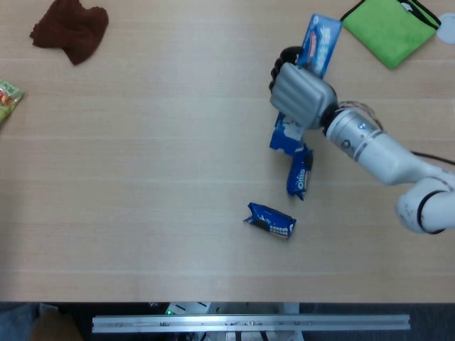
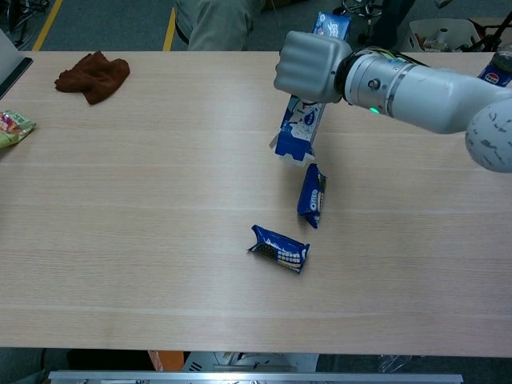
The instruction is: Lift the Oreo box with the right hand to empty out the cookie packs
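My right hand [image 1: 301,96] [image 2: 312,66] grips the blue Oreo box [image 1: 318,42] [image 2: 299,128] around its middle and holds it tilted above the table, open end down. Two blue cookie packs lie on the table below. One pack [image 1: 299,172] [image 2: 311,195] lies just under the box's open end. The other pack [image 1: 271,220] [image 2: 279,248] lies nearer the front edge, a little to the left. My left hand shows in neither view.
A brown cloth [image 1: 70,27] [image 2: 93,75] lies at the far left. A green zip pouch lies at the far right. A snack packet [image 1: 7,99] [image 2: 14,126] sits at the left edge. A bottle [image 2: 496,67] stands at the right.
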Tool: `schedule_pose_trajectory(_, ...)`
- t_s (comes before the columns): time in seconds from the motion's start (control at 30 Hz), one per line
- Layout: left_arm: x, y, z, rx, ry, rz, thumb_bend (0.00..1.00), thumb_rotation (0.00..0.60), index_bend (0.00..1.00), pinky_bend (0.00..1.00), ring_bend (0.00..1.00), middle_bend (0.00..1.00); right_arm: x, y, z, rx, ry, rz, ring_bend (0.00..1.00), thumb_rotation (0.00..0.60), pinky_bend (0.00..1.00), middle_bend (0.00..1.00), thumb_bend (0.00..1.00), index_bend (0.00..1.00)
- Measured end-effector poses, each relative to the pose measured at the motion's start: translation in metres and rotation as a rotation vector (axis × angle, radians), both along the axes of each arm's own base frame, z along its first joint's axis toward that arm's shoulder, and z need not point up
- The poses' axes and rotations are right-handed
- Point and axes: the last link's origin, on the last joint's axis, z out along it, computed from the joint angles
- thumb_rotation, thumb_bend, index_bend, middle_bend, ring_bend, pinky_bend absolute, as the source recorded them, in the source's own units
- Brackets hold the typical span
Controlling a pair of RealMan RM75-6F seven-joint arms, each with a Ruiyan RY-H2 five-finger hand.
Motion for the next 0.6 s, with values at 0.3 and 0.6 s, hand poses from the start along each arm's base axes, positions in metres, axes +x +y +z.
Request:
schedule_pose_trajectory(0.3, 0.001, 0.0, 0.002, -0.001, 0.011, -0.002, 0.26, 0.6, 0.26, 0.32, 0.26, 0.26, -0.024, 0.023, -0.038, 0.104, -0.233, -0.286, 0.31, 0.6, 0.38, 0.36, 0.18, 0.37)
schedule_pose_trajectory(0.6, -0.001, -0.002, 0.004, 0.0, 0.016, 0.01, 0.26, 0.6, 0.26, 0.32, 0.26, 0.26, -0.029, 0.019, -0.057, 0.111, -0.447, -0.495, 0.29, 0.6, 0.38, 0.34, 0.18, 0.34)
